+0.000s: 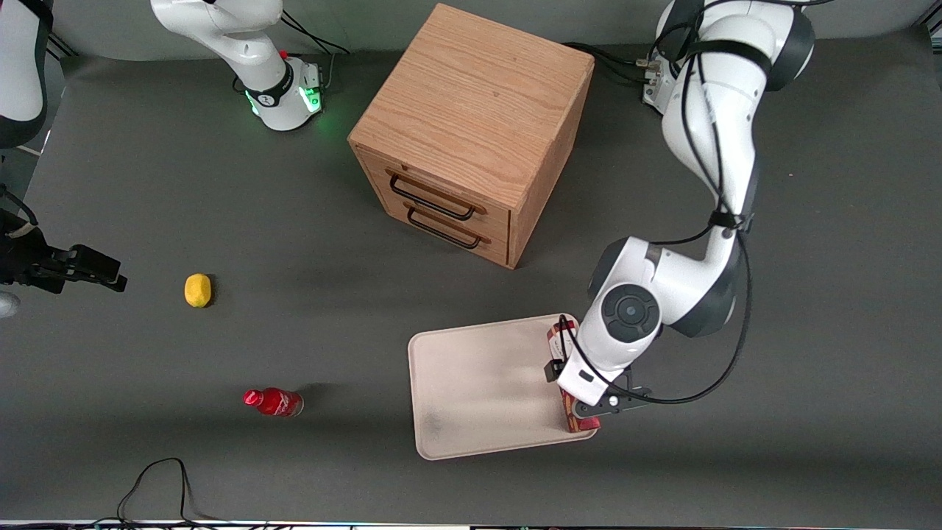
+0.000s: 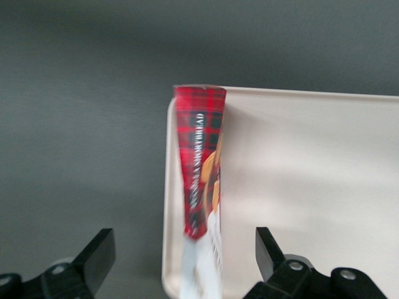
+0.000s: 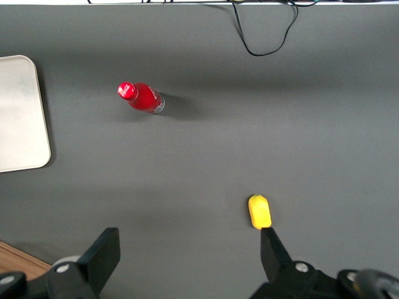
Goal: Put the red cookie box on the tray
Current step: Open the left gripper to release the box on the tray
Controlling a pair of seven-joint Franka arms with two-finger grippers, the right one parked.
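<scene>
The red cookie box (image 2: 201,187) lies along the edge of the tray (image 1: 478,383) that faces the working arm's end of the surface, standing on one narrow side. In the front view only its two ends show, one near the tray corner closer to the wooden drawer cabinet (image 1: 471,132), the other at the corner nearer the camera, where it seems to reach the rim or slightly past it. The wrist view shows it running just inside the rim, so it looks to be on the tray, though I cannot tell whether the whole length sits within.

The claw (image 2: 181,261) hangs directly over the box with its fingers (image 2: 96,255) spread wide, one to each side of the carton and clear of it; it holds nothing. By that I judge the placing is essentially done: the box is set down and let go, and what is left is for the arm to lift away without knocking it.

The box is long and slim, dark-red tartan with white lettering down its narrow face, tan cookie pictures along one edge and a white panel at the end nearest the claw. Resting on so thin a side, it may tip easily.

Toward the parked arm's end lie a small red bottle (image 1: 274,403) and a yellow object (image 1: 197,290), well apart from the tray
</scene>
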